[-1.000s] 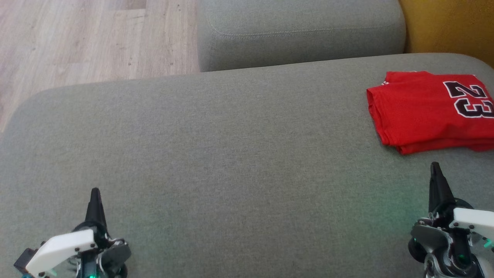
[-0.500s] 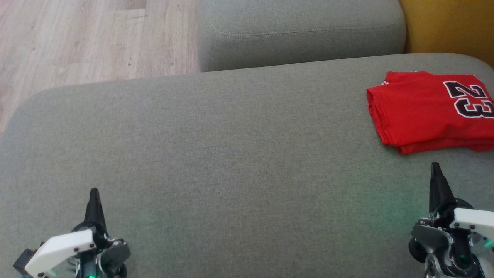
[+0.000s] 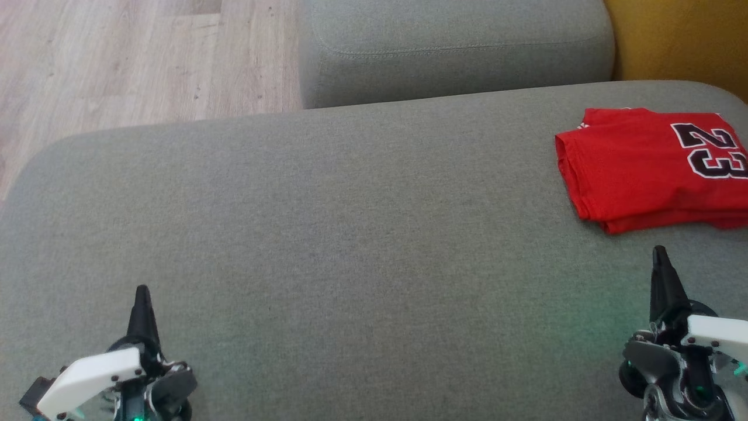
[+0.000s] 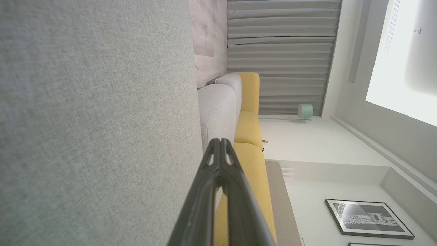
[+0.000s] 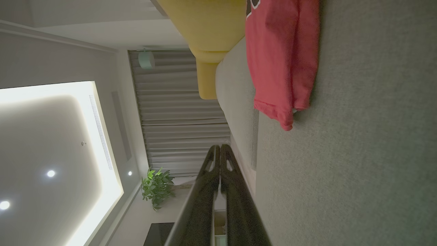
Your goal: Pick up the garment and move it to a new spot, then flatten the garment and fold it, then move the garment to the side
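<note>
Starting at the near left corner of the grey cushion (image 3: 350, 245) with the left gripper (image 3: 142, 291): closed right up, two dark fingers pressed into one point, holding nothing, touching no cloth. Pointing away across the fabric toward the far edge. Confirmed from its own wrist view: no gap between the tips, lying alongside the grey weave, with a yellow sofa section (image 4: 249, 150) and pleated curtains (image 4: 280, 51) beyond.

Further right: past the far left corner, pale wooden floor (image 3: 117, 58); behind the middle of the far edge, a second grey cushion (image 3: 456, 52) set close against the first. Plain grey weave across the middle, faintly tinged green near both grippers.

At the right side: red garment (image 3: 637, 169) folded into a neat stack at the far right corner, black-and-white "23" facing up, right part cut off by the picture's border. Lying flat, with layered edges along its near side.

Ending at the near right corner with the right gripper (image 3: 659, 252): likewise fully closed, fingers drawn into a single tip, gripping nothing. Sitting just short of the garment's near edge, apart from it, not touching. Seen from its wrist view: folded red cloth resting on the cushion ahead of the closed tips and off to one side.
</note>
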`<state>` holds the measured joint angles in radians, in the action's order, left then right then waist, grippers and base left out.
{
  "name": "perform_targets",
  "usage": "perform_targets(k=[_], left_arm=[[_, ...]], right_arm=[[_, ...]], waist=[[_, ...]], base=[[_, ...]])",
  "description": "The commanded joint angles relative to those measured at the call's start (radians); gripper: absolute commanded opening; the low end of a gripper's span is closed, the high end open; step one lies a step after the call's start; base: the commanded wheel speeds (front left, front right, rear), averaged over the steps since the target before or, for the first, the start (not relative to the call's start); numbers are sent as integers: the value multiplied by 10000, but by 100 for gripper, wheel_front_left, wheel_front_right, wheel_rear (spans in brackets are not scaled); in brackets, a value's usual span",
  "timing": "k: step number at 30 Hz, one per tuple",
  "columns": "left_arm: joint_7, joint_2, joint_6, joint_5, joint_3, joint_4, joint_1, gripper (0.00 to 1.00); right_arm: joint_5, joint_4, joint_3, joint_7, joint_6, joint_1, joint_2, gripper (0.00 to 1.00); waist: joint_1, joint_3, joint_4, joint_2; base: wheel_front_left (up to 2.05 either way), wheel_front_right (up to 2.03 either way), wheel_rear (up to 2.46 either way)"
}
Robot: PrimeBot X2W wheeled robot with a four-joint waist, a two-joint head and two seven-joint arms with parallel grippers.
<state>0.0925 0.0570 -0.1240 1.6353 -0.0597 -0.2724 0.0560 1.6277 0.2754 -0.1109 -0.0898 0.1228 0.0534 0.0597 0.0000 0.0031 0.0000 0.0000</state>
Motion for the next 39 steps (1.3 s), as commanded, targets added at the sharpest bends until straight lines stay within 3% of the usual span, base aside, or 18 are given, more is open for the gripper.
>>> perform_targets(k=[1, 39], left_arm=[[49, 76, -67, -104, -344, 281, 502, 0], [116, 18, -67, -173, -427, 277, 509, 0]], right_arm=[[-34, -317, 161, -82, 79, 528, 44, 0], [-101, -313, 80, -147, 79, 535, -13, 0]], waist=[[0, 0, 0, 0], [0, 0, 0, 0]], base=[[0, 0, 0], [0, 0, 0]])
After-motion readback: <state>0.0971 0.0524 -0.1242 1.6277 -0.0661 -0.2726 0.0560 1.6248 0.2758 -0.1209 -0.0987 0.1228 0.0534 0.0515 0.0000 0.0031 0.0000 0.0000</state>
